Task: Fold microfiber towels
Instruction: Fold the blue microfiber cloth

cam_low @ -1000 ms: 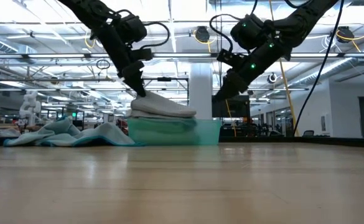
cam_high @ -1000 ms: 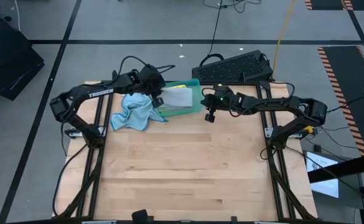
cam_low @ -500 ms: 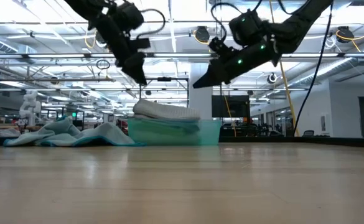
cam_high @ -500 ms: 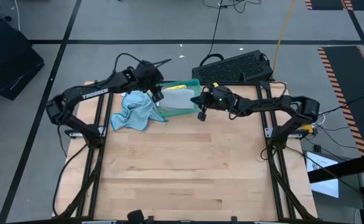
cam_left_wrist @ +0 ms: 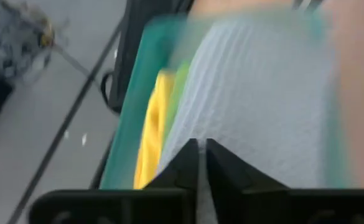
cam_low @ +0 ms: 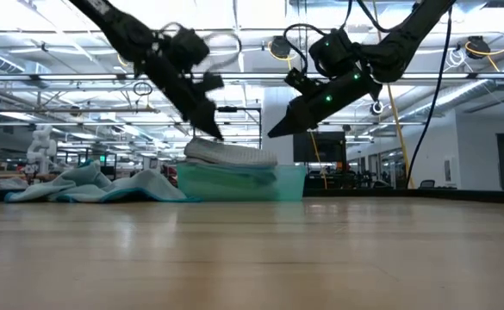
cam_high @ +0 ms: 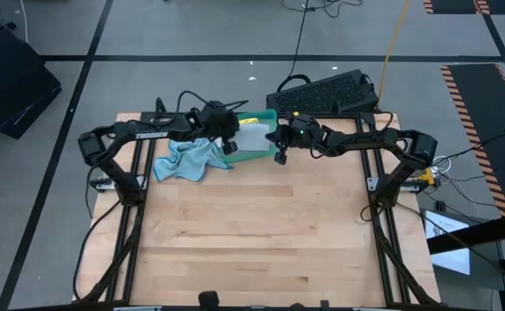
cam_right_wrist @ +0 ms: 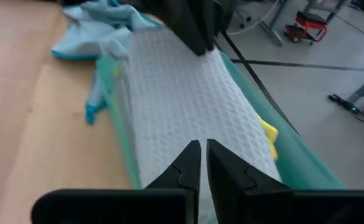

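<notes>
Grey towel (cam_high: 250,136): folded, topmost in the teal tray (cam_high: 271,117) at the far edge of the desk (cam_high: 252,233); waffle texture plain in both wrist views
Yellow towel (cam_left_wrist: 149,134): edge showing under the grey one along the tray's wall, with a sliver of green towel (cam_left_wrist: 178,74) beside it
Light blue towel (cam_high: 188,158): crumpled on the desk just beside the tray, on the left arm's side
Left claw (cam_high: 229,147): fingers pressed together, tips low over the grey towel's far-left corner; whether cloth is caught between them cannot be told
Right claw (cam_high: 279,156): fingers pressed together, holding nothing, hovering over the tray's right end, tilted down toward the grey towel
Black case: lying beyond the desk's far edge
</notes>
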You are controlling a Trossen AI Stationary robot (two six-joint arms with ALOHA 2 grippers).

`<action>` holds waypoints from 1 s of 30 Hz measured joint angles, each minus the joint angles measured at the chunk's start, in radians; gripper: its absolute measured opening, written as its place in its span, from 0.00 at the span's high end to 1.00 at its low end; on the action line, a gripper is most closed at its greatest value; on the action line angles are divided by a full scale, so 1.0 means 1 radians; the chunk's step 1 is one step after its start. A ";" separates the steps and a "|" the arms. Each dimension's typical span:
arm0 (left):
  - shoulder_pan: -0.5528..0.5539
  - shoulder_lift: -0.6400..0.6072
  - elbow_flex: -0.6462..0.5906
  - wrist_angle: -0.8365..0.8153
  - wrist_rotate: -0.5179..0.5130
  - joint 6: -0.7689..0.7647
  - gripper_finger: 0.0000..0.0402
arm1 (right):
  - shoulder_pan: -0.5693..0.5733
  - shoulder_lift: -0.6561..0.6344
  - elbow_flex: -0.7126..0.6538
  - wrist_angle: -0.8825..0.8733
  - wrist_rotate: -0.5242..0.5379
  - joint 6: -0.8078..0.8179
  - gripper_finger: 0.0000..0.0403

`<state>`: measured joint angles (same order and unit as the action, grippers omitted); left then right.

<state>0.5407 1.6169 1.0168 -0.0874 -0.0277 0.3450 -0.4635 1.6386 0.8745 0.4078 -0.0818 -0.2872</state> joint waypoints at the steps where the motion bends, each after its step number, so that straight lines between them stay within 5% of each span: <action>1: 0.013 0.018 -0.001 0.000 -0.003 -0.008 0.95 | -0.008 0.000 0.000 -0.005 -0.001 -0.002 0.96; 13: 0.089 0.115 0.000 0.016 0.026 -0.032 0.96 | -0.041 0.006 0.000 -0.064 -0.002 0.009 0.99; 21: 0.084 -0.040 0.011 0.033 0.030 -0.035 0.96 | 0.000 -0.026 0.000 -0.187 0.003 0.000 1.00; 27: 0.054 -0.068 0.012 0.149 0.233 -0.023 0.97 | 0.081 -0.116 -0.003 -0.345 0.004 0.054 1.00; 30: 0.018 -0.012 0.013 0.242 0.248 -0.002 0.99 | 0.132 -0.164 -0.035 -0.351 0.006 0.087 1.00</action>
<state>0.5585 1.6053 1.0299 0.1546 0.2207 0.3428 -0.3319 1.4741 0.8400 0.0564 -0.0762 -0.1998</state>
